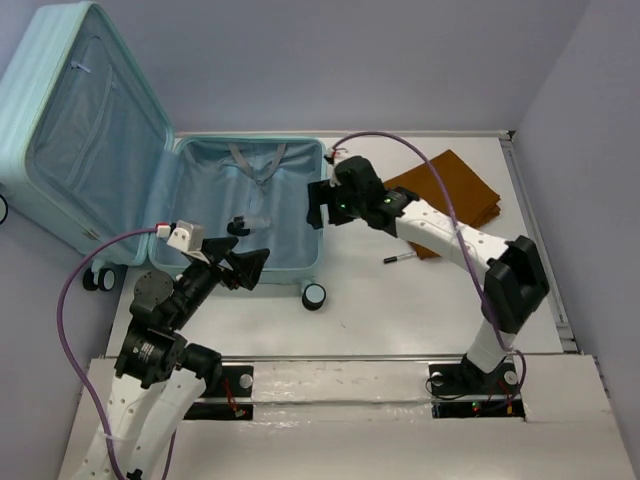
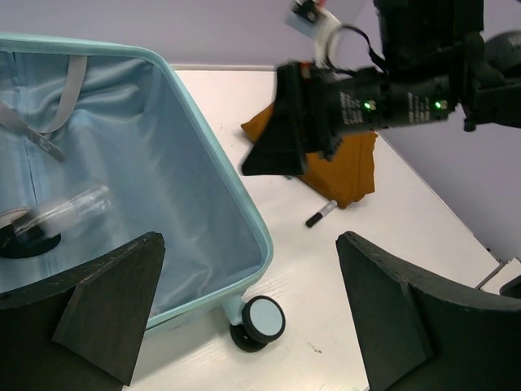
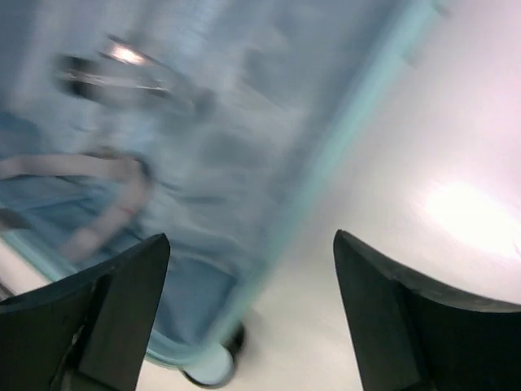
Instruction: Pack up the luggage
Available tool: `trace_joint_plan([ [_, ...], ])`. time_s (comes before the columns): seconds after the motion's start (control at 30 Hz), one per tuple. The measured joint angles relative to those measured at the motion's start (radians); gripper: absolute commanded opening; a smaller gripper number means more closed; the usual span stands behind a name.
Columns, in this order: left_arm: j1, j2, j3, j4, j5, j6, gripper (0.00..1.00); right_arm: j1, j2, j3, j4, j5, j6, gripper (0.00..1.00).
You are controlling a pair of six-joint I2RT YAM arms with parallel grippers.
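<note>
Suitcase (image 1: 290, 190) lid raised for loading | left gripper (image 1: 240, 258) open, empty, near rim | right gripper (image 1: 318, 208) open, empty, right rim | cloth (image 1: 455, 190) outside, unpacked

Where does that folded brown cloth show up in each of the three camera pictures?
Top external: the brown cloth lies right of centre, beside the open suitcase.
Left wrist: the cloth sits in the upper middle, beyond the suitcase's corner.
Right wrist: not in the picture.
Shared landmark: the suitcase's pale mint rim, on the cloth's side, seen in the left wrist view and, blurred, in the right wrist view.
</note>
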Motion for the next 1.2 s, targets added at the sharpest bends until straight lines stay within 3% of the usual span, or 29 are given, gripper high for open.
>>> trace_joint_plan([
  [0.03,0.000,-0.001,0.000,0.000,0.002,0.000,0.99,-0.035,-0.075,-0.116,-0.007,0.039,0.024,0.72],
  [0.13,0.000,-0.010,-0.003,-0.001,0.006,0.000,0.99,-0.133,-0.227,-0.330,-0.007,0.109,0.081,0.70],
  [0.3,-0.004,-0.026,-0.003,0.001,0.010,0.000,0.99,-0.309,-0.459,-0.647,-0.038,0.247,0.185,0.71],
  [0.7,-0.011,-0.027,-0.003,0.001,0.011,-0.003,0.99,-0.330,-0.243,-0.686,-0.009,0.292,0.313,0.71],
  [0.9,-0.015,-0.032,-0.003,0.000,0.012,-0.003,0.99,-0.331,-0.170,-0.661,0.023,0.300,0.335,0.52],
  [1.03,-0.015,-0.037,-0.003,0.001,0.012,-0.003,0.99,-0.331,-0.161,-0.658,0.036,0.301,0.336,0.33],
  [1.07,-0.015,-0.037,-0.003,0.001,0.012,-0.003,0.99,-0.332,-0.160,-0.658,0.039,0.299,0.336,0.23],
  [1.17,-0.015,-0.038,-0.003,0.001,0.012,-0.003,0.99,-0.332,-0.159,-0.661,0.048,0.286,0.336,0.07],
  [1.2,-0.015,-0.038,-0.003,0.001,0.012,-0.003,0.99,-0.331,-0.159,-0.662,0.051,0.280,0.336,0.07],
])
